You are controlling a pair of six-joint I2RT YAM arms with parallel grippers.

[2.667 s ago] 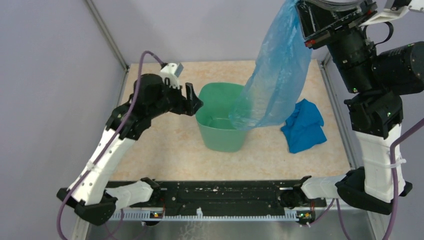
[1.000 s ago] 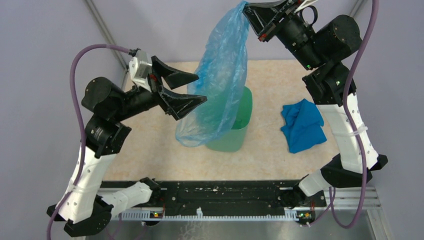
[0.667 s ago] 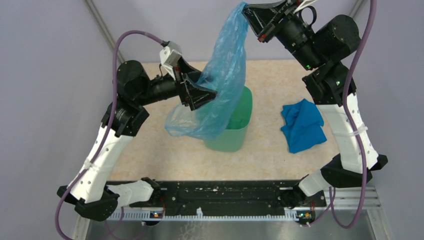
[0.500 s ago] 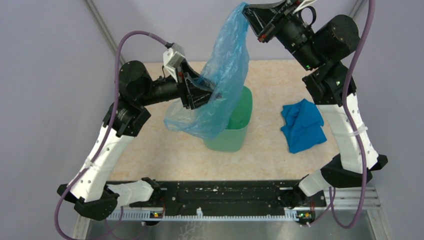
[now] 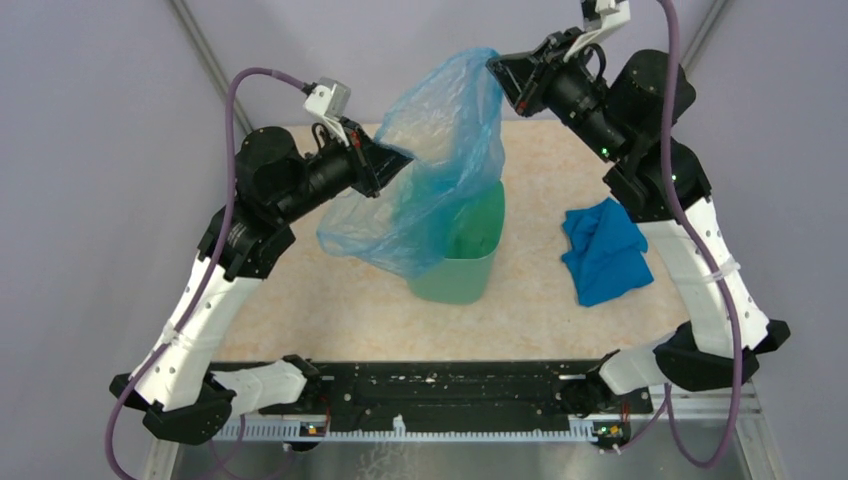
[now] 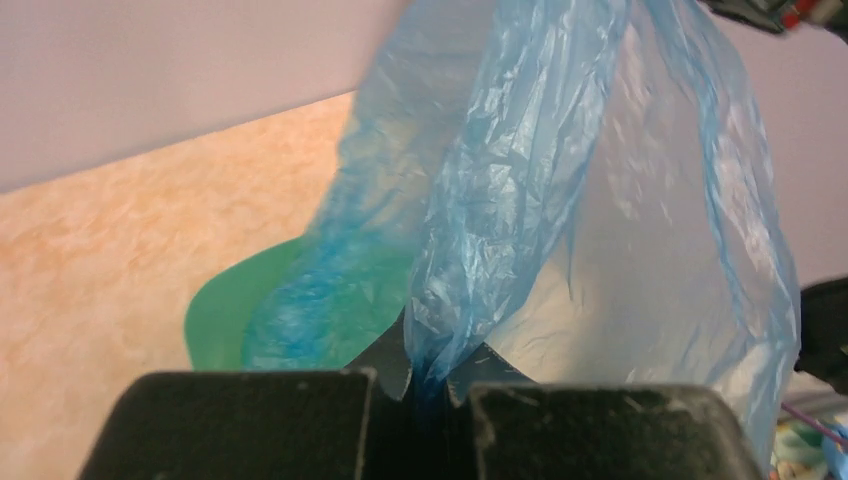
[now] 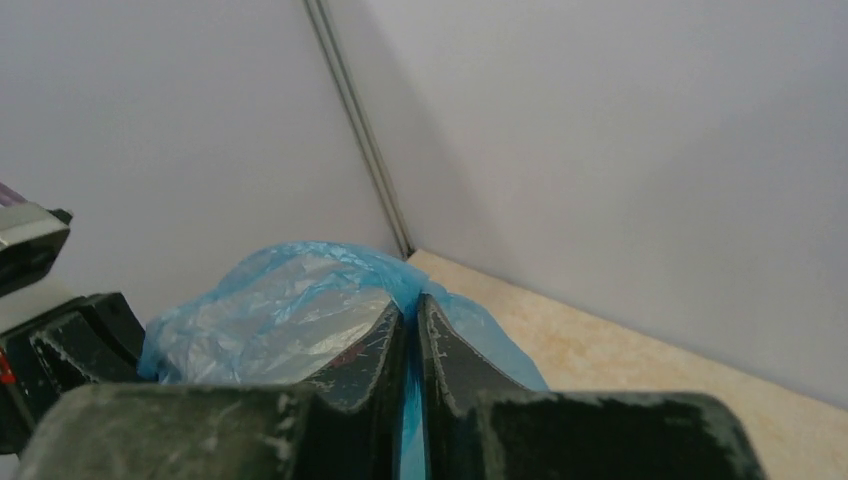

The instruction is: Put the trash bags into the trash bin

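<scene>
The light blue trash bag (image 5: 430, 170) hangs in the air, stretched between both grippers above the mint-green trash bin (image 5: 462, 262). Its lower end sags to the left of the bin's mouth and in front of it. My left gripper (image 5: 397, 155) is shut on the bag's left edge; the film runs between its jaws in the left wrist view (image 6: 428, 372), with the bin (image 6: 230, 310) below. My right gripper (image 5: 497, 68) is shut on the bag's top right edge, seen pinched in the right wrist view (image 7: 411, 308).
A crumpled blue cloth (image 5: 605, 250) lies on the beige tabletop right of the bin. Grey walls close in the back and sides, with a metal corner post (image 5: 210, 70) at the back left. The arms' base rail (image 5: 430, 395) runs along the near edge.
My left gripper closed on the bag's left side and pulled it left and up. My right gripper came down a little, so the bag's mouth now spreads open between them.
</scene>
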